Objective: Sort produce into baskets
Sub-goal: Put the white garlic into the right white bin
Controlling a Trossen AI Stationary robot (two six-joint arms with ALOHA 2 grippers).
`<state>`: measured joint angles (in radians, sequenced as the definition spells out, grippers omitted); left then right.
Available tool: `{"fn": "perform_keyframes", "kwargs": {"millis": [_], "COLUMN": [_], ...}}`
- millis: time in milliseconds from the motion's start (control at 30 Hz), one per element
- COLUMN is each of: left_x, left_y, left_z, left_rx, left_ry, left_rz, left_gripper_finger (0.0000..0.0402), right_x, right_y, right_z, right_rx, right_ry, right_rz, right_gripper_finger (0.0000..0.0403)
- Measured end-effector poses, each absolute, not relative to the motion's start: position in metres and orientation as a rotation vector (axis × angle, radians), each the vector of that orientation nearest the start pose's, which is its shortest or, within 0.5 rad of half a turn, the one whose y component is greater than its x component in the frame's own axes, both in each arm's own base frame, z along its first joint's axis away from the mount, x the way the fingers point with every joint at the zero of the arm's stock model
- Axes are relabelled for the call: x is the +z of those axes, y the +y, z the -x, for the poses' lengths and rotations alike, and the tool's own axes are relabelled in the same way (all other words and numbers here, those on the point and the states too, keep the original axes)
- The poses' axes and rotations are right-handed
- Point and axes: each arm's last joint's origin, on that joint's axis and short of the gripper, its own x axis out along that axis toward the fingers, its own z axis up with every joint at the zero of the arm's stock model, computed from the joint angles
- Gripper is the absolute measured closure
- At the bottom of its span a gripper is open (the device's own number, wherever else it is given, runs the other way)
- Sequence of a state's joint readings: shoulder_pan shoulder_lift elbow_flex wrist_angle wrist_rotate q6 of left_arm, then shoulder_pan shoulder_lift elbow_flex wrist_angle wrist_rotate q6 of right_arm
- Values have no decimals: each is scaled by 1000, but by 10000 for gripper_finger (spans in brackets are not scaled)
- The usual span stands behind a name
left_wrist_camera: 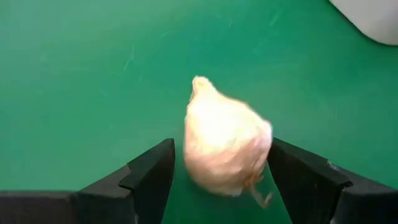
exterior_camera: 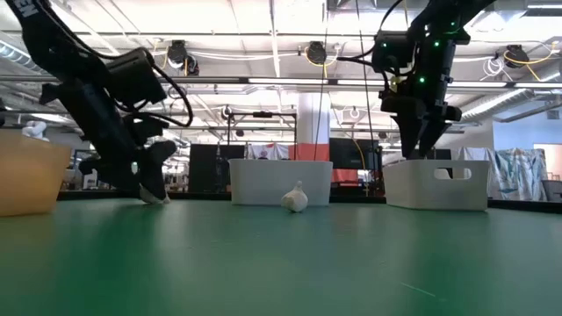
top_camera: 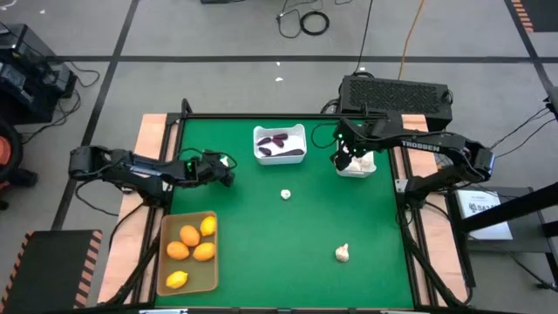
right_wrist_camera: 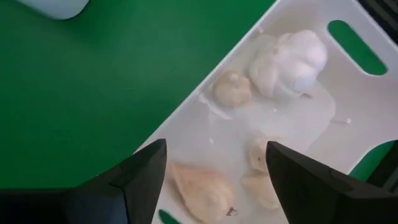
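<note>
My left gripper (top_camera: 225, 167) (left_wrist_camera: 221, 155) is open, low over the green table at its left. Its fingers stand on either side of a white garlic bulb (left_wrist_camera: 227, 140) that lies on the table. My right gripper (top_camera: 351, 160) (right_wrist_camera: 216, 152) is open and empty above the narrow white bin (right_wrist_camera: 298, 115) at the far right. Several garlic bulbs (right_wrist_camera: 289, 59) lie in that bin. The white squarish bin (top_camera: 261, 133) at the far middle holds dark purple eggplants (top_camera: 281, 144). The tan tray (top_camera: 166, 235) at the near left holds orange and yellow fruits (top_camera: 190, 237). My left gripper has one finger (left_wrist_camera: 292, 168) right against the garlic bulb's side, and I cannot tell whether it touches. The other finger (left_wrist_camera: 155, 168) stands a little apart from the bulb. The fingers slant down toward the table.
One loose garlic bulb (top_camera: 285, 194) lies in the middle of the table and shows in the low view (exterior_camera: 295, 199). Another bulb (top_camera: 343, 253) lies near the front right. The green surface between them is bare. A black box (top_camera: 397, 94) stands behind the table's far right.
</note>
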<state>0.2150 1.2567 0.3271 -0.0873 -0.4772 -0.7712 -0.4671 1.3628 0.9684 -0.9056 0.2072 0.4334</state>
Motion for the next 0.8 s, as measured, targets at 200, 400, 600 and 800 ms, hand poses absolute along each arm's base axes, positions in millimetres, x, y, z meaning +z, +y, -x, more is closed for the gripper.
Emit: {"fn": "perform_keyframes", "kwargs": {"millis": [200,400,600,800], "left_x": [106,105,106,112], "left_y": [54,54,55,56], "left_z": [-182,-182,-184,-191], "left_rx": [1004,1021,1007,969], "left_ry": [710,710,700,689], "left_rz": [522,508,496,491], "left_gripper_finger": [141,163,221,252], "right_x": [234,250,270,280], "right_y": [-103,-86,-63,-35], "right_z": [-213,-212,-206,-204], "right_rx": [-832,-785,-731,-647], "right_ry": [1162,1069,955,888], "right_rz": [-520,-508,-531,-552], "right_gripper_finger": [138,138,138,138]}}
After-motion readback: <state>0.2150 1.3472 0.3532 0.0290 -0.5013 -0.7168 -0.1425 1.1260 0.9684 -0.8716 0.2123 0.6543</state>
